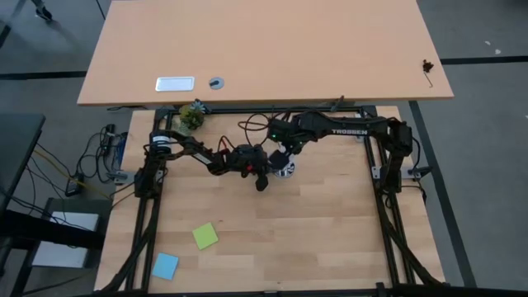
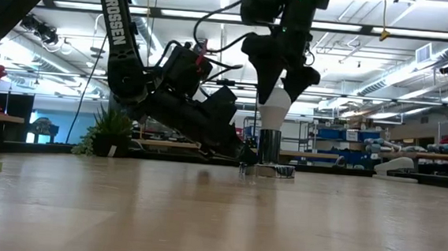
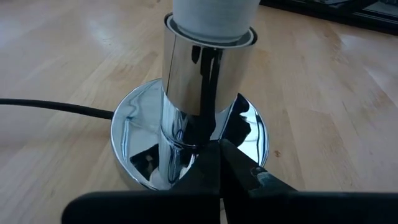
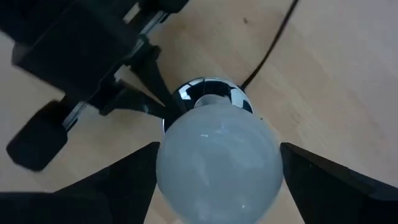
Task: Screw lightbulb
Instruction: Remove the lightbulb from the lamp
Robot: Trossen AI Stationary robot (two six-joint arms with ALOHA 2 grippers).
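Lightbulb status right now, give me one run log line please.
lightbulb: seated in socket | right claw: around bulb | left claw: shut at socket base

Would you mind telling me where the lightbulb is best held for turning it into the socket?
Hold the lightbulb by its round frosted globe, coming straight down from above, as the right hand does. It stands upright with its base hidden in the chrome socket, so only the globe offers opposite sides to pinch.

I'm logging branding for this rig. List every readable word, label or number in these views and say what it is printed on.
"TROSSEN": white letters on the right arm's upper link, high view.
"TROSSEN": white letters running down the left arm, low view.
White label plate on the far desk: too small to read.
Lightbulb, chrome socket, sticky notes: no text visible.
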